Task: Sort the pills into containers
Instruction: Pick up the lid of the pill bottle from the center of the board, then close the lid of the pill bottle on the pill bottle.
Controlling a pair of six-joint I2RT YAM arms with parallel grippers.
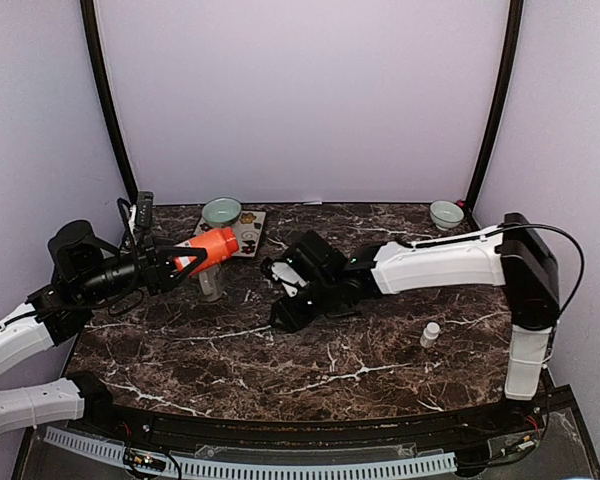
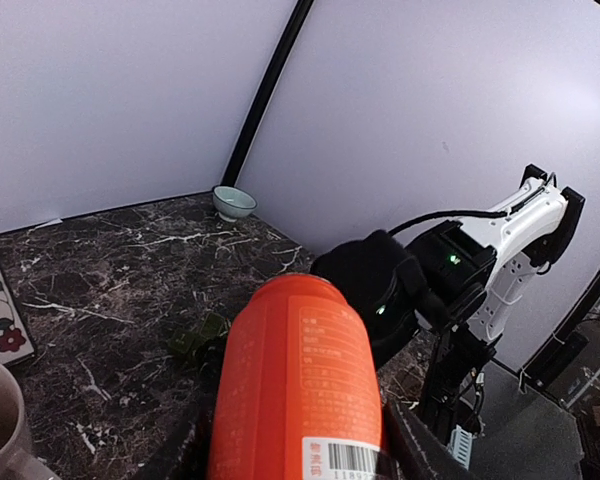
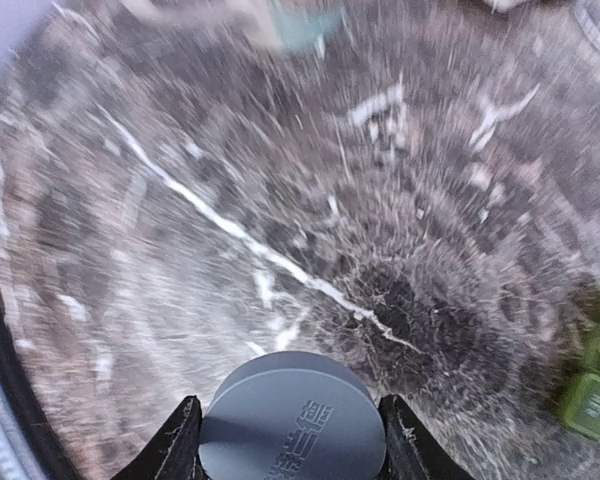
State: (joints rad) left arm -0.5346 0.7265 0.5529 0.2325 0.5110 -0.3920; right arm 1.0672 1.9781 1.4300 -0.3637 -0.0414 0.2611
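Left gripper: clamped on orange pill bottle, held sideways above marble table, beside cup.
Right gripper: pinching grey cap, mid-table.
White vial: upright, right side.

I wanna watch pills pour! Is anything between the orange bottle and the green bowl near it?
Nothing visible is. The orange bottle, held in the left pincer, hangs close to the green bowl, with only patterned tray between them. The right pincer holds a grey cap.
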